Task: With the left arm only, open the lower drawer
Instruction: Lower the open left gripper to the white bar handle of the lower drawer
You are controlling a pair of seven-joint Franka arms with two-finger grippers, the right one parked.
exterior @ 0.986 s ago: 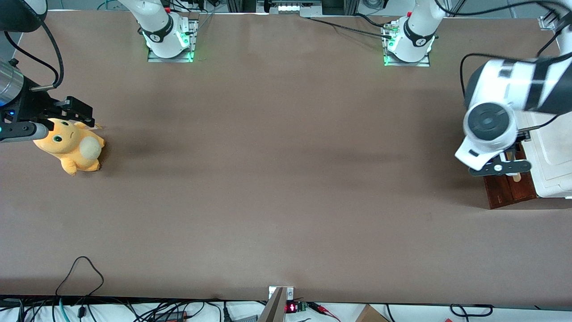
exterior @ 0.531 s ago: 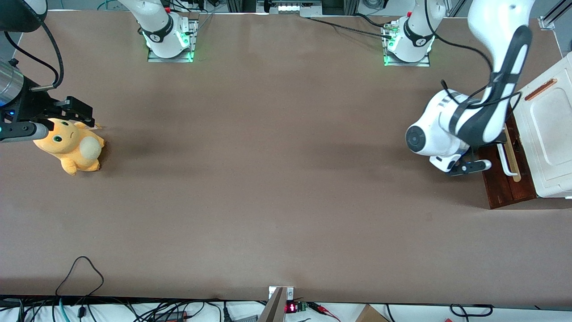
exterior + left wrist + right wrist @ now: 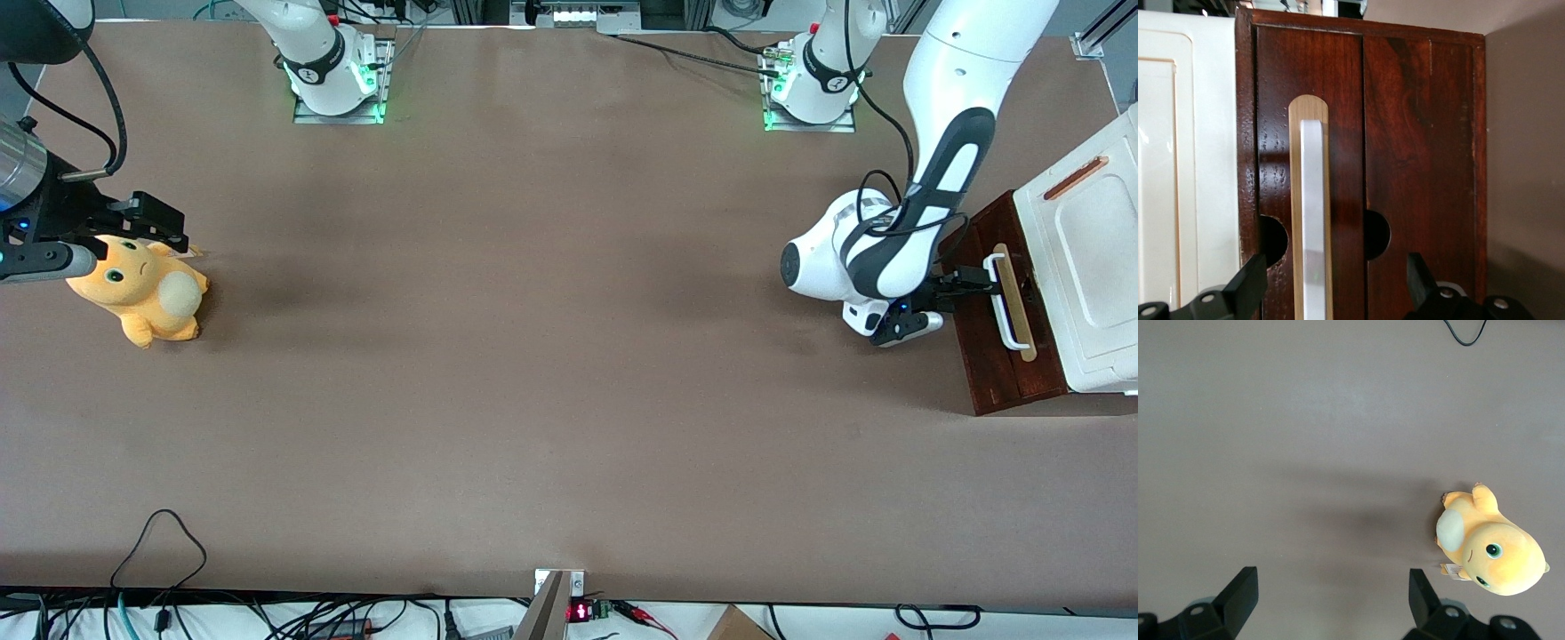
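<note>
The lower drawer [image 3: 987, 356] has a dark reddish-brown front and stands shut, at the working arm's end of the table. Its white bar handle [image 3: 1005, 302] lies on a pale wood strip [image 3: 1296, 200]. My left arm's gripper [image 3: 971, 281] is open, just in front of the drawer front, near the handle's end farther from the front camera. In the left wrist view the gripper [image 3: 1335, 287] faces the drawer [image 3: 1345, 133] squarely. The handle [image 3: 1313, 220] runs between the two black fingers [image 3: 1251, 287] and touches neither. Nothing is held.
A white cabinet top [image 3: 1089, 258] with a small copper handle [image 3: 1076, 178] sits above the drawer. An orange plush toy [image 3: 142, 293] lies toward the parked arm's end of the table. A black cable loop [image 3: 160, 533] lies near the table's front edge.
The left arm has swung off the cabinet top and come down in front of the drawer. Its open gripper now points at the handle from close by.
</note>
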